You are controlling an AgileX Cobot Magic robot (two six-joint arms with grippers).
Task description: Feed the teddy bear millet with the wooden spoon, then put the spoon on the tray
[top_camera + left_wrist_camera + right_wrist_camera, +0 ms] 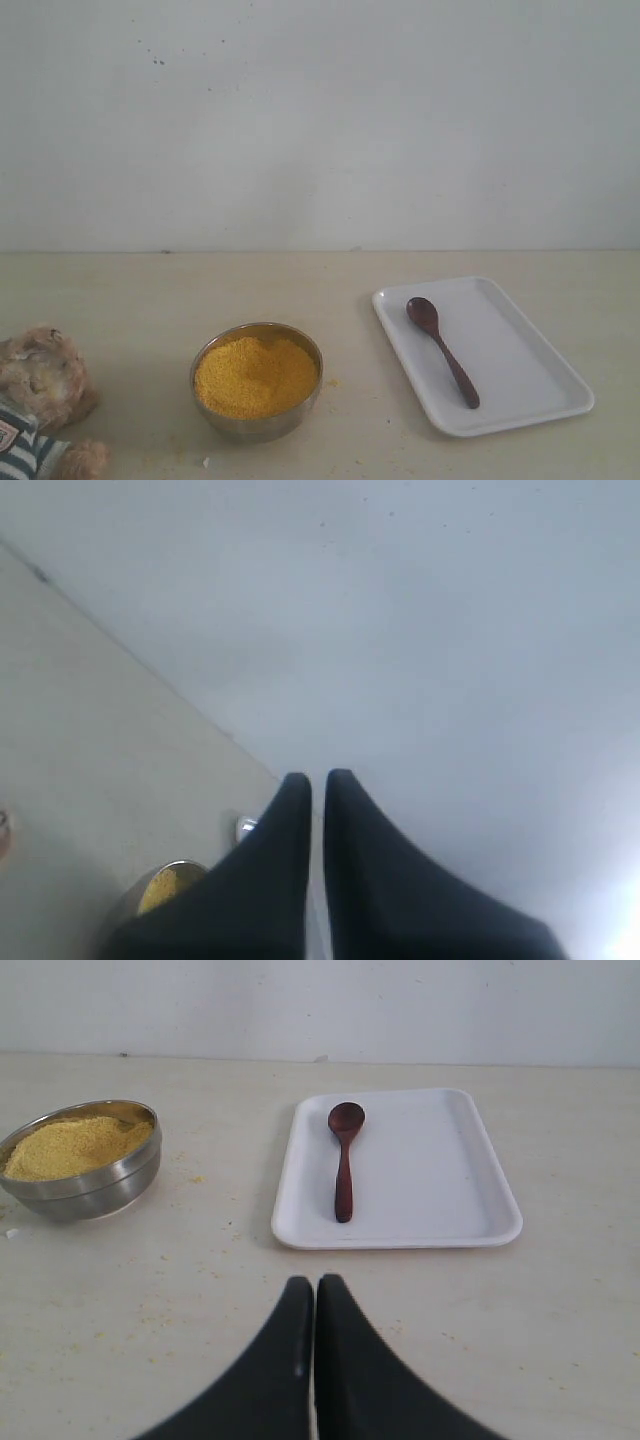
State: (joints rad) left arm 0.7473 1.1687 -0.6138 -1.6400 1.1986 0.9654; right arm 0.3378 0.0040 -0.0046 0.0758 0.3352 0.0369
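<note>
My left fingers [280, 870], right fingers [290, 1360] closed, empty; wooden spoon [441, 350] lies on tray [520, 345] (looks finished, feeding unverifiable).

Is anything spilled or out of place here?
A little: loose millet grains lie scattered on the table near the bowl. The spoon lies flat in the tray.

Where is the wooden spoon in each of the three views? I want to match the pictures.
Exterior view: wooden spoon lies in the tray, right of centre.
Left wrist view: not in it.
Right wrist view: in the tray, beyond the right gripper.
Shared landmark: steel bowl of millet, in all three.
</note>
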